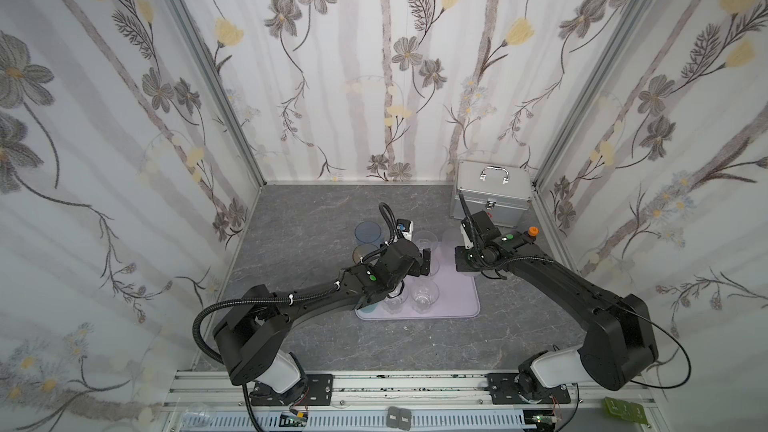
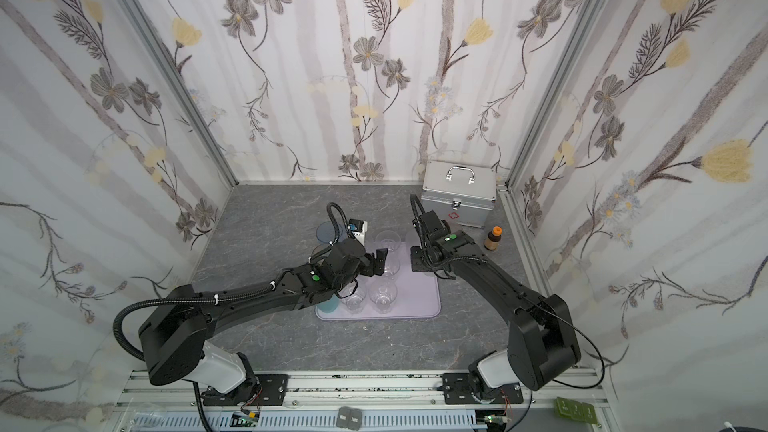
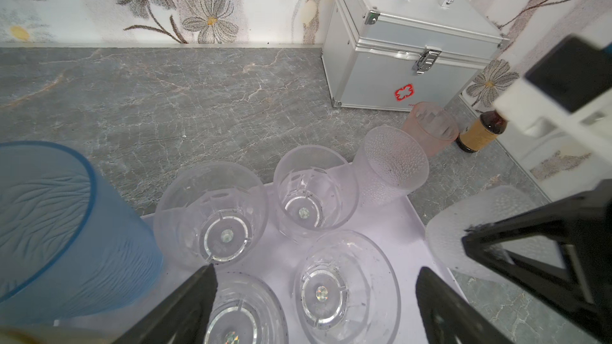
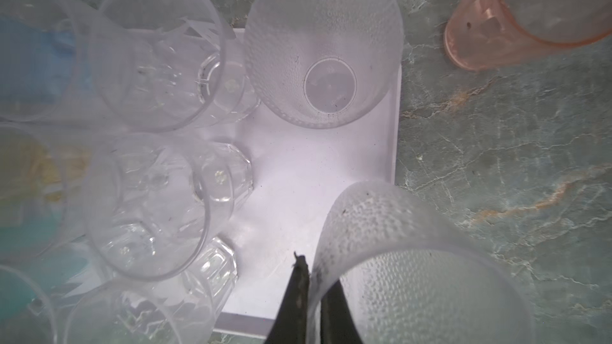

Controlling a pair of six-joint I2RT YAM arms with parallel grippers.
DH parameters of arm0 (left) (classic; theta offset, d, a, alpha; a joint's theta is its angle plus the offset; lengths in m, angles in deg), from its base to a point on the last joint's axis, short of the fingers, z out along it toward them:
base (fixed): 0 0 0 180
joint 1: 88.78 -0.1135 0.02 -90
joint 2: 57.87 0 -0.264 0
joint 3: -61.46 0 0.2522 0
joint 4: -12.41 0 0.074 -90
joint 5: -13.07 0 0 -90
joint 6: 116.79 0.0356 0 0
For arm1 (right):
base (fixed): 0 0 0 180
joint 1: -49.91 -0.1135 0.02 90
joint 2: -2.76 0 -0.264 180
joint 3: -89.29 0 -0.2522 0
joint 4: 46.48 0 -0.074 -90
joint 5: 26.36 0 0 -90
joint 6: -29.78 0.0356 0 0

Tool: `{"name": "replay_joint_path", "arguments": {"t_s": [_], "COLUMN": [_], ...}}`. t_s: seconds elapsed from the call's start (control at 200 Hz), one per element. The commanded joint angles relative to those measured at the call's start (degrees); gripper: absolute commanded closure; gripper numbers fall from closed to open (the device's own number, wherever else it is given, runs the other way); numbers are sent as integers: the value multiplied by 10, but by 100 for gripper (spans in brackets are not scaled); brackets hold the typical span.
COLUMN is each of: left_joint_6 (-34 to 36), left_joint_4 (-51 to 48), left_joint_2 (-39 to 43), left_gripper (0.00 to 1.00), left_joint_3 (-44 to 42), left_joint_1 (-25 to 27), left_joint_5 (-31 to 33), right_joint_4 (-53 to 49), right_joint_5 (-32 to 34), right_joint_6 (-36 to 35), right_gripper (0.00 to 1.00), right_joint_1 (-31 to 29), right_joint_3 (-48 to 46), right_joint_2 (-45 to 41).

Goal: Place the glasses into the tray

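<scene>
My right fingers (image 4: 298, 292) are pinched together on the wall of a frosted glass (image 4: 414, 276), one finger outside it and one inside. They hold it at the 3 o'clock rim of the lilac tray (image 4: 298, 167); I cannot tell whether its base touches down. My left fingers (image 3: 185, 306) stand wide apart, hovering above the six clear glasses (image 3: 314, 193) that stand upright in the middle of the tray. A second frosted glass (image 4: 324, 44) stands upright inside the tray at its 1 o'clock corner. In a top view a blue glass (image 1: 368, 232) shows at the tray's 11 o'clock corner. A pink glass (image 3: 430, 127) sits on the grey tabletop (image 3: 165, 94) past the 1 o'clock corner, apart from the tray and just beside a brown bottle (image 3: 477, 134). A silver case (image 3: 407, 51) sits behind them against the wall.
</scene>
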Motion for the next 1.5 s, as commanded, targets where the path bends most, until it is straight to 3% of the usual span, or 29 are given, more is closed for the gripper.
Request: {"name": "replay_joint_path", "arguments": {"t_s": [0.0, 0.58, 1.494], "left_joint_6": [-17, -12, 0], "left_joint_4": [9, 9, 8], "left_joint_2": [6, -8, -25], "left_gripper": [4, 4, 3], "left_joint_3": [-10, -3, 8], "left_joint_1": [1, 1, 1], "left_joint_5": [11, 10, 13], "right_joint_4": [60, 57, 3], "right_joint_5": [-17, -20, -42], "right_joint_6": [2, -13, -48], "right_gripper": [93, 89, 87], "right_joint_1": [-4, -18, -20], "right_joint_3": [-5, 23, 54], "right_joint_2": [26, 100, 127]}}
